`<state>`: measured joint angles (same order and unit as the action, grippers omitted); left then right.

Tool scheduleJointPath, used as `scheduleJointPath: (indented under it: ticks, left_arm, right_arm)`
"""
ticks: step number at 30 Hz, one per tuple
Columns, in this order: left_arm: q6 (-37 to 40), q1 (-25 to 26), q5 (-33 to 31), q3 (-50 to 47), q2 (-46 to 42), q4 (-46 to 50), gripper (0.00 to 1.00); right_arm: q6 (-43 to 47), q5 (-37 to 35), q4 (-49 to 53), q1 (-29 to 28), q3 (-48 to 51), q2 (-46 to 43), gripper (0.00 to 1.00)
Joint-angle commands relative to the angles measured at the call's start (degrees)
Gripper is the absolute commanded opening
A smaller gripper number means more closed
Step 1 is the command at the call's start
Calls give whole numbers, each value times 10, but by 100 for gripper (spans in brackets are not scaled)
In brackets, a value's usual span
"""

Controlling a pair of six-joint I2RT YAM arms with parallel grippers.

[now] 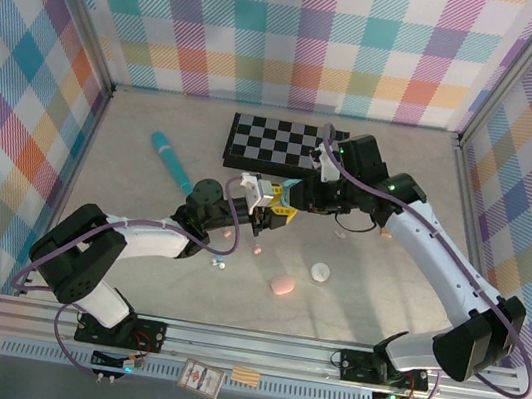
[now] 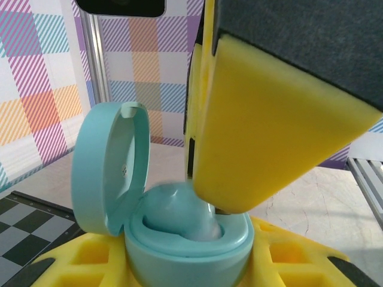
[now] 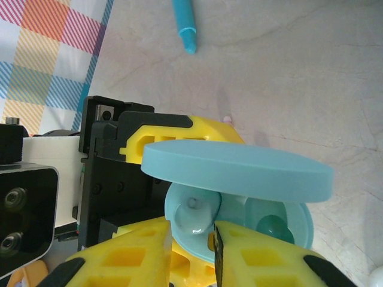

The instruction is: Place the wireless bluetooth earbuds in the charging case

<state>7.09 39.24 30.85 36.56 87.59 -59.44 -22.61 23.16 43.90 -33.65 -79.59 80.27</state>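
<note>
While the charging case (image 2: 105, 173) is clamped, lid open, in the left gripper (image 2: 185, 272), a pale blue earbud (image 3: 193, 216) lies in its well, released from the opening right gripper (image 3: 191, 232) jaws; seating judged incomplete.

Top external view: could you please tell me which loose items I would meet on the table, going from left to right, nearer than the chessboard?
Teal stick → pair of tiny pale earbuds → pink earbud → pink case → white case.
</note>
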Motion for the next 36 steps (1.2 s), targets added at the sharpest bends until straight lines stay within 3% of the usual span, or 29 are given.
scheduleJointPath:
  ticks: [1, 11, 15, 22, 26, 33, 36]
  left_arm:
    - [1, 0, 17, 20, 1, -27, 26]
    - [-14, -7, 2, 8, 4, -56, 26]
    - [-49, -37, -3, -14, 14, -109, 26]
    - [-58, -112, -33, -62, -39, -107, 26]
    - [-72, -156, -49, -79, -92, -79, 26]
    - [-55, -184, -79, -96, -225, 36, 26]
    - [-43, -193, -89, -92, -277, 102, 26]
  right_arm:
    - [15, 25, 11, -1, -16, 10, 30]
    - [34, -2, -1, -1, -7, -44, 34]
    - [44, 8, -50, -1, 37, -100, 38]
    - [-9, -71, -123, 3, 132, -167, 40]
    - [-21, -64, -147, 4, 169, -132, 40]
    - [-25, 52, -241, -5, 188, 14, 42]
    - [-19, 71, -257, -28, 164, 83, 42]
